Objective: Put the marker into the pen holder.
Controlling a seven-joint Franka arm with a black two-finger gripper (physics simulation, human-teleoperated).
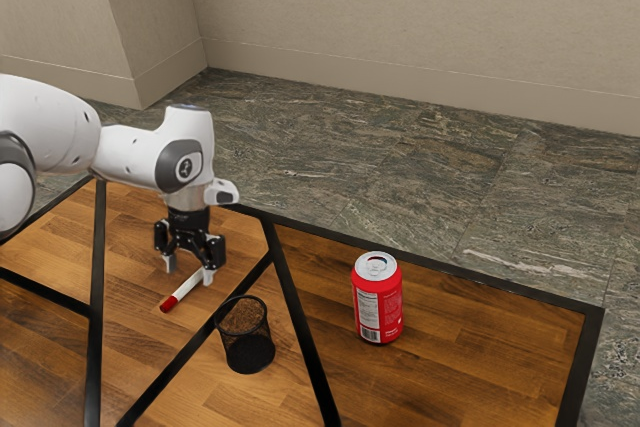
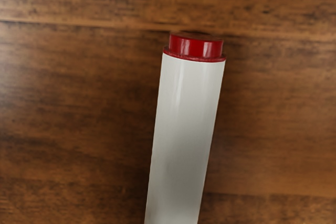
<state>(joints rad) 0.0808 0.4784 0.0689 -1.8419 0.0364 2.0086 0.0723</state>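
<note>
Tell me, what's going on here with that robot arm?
A robot arm is going after the red-and-white marker, which is meant for the black mesh pen holder. Its gripper hangs low over the marker's white end, fingers open, so nothing is held yet. The marker lies on the wooden table beside the pen holder, and a red soda can stands on the holder's other side.

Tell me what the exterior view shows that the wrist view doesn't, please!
Exterior view: my gripper with its fingers apart, the empty black mesh pen holder, a red can, the grey floor and a plain wall.

Wrist view: a close look at the short red end of the marker, with a thin red rim where it meets the white.

Both: the marker and the wooden tabletop.
</note>
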